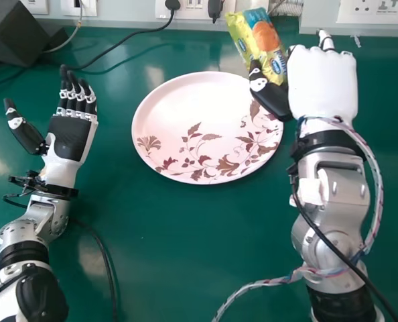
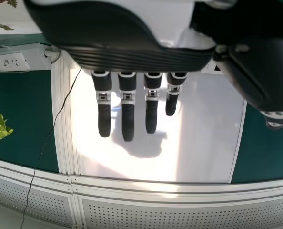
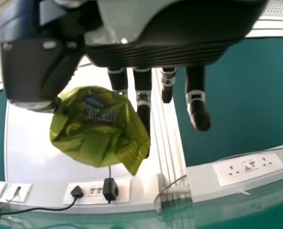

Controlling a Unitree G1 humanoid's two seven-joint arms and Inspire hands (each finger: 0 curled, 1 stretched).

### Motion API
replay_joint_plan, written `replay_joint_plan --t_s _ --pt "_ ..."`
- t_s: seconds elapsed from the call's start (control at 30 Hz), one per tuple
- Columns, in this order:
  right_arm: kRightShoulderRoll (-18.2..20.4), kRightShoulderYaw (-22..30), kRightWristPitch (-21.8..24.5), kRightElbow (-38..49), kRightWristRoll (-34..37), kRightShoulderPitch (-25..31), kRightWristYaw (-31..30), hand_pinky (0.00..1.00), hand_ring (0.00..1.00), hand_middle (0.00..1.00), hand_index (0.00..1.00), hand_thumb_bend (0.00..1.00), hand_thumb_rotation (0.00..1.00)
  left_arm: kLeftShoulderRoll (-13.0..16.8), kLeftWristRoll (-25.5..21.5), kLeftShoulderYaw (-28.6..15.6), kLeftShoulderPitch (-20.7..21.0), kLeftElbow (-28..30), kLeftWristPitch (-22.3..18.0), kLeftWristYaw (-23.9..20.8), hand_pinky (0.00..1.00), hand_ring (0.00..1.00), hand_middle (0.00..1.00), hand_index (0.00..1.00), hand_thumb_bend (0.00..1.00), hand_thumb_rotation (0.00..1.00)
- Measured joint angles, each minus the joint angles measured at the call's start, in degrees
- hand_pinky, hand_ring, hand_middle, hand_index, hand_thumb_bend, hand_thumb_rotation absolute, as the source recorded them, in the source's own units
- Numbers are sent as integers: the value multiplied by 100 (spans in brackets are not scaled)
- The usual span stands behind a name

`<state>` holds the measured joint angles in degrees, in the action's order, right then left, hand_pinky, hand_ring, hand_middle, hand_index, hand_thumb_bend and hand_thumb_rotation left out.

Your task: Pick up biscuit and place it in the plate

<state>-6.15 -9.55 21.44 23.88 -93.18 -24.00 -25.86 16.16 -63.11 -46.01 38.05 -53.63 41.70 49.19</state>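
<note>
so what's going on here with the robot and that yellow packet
The robot's right hand is holding the biscuit packet between its thumb and fingers, near the plate's far right rim. The plate lies on the green table, and the packet is not yet set down in it. The left hand is open and holds nothing, to the left of the plate.
</note>
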Motion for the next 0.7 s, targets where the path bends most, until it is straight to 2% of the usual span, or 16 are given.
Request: replay_joint_plan --t_s 0.17,0.3,0.47,0.7 --pt "-11 -62 -1 -56 84 0 247 13 27 47 44 52 0 3 4 2 1 -4 18 4 68 71 84 96 94 50" --pt "-7 -111 2 -104 141 0 265 12 27 47 43 53 0 0 9 3 2 10 19 -12 71 73 87 97 92 52" --pt "1 -186 11 -221 236 -1 265 13 27 47 43 53 0 1 65 4 20 5 33 -1 68 74 84 97 92 51" --pt "-76 -273 -69 -277 551 -1 242 12 27 47 44 53 0 6 119 2 46 0 95 9 77 78 87 97 92 53"
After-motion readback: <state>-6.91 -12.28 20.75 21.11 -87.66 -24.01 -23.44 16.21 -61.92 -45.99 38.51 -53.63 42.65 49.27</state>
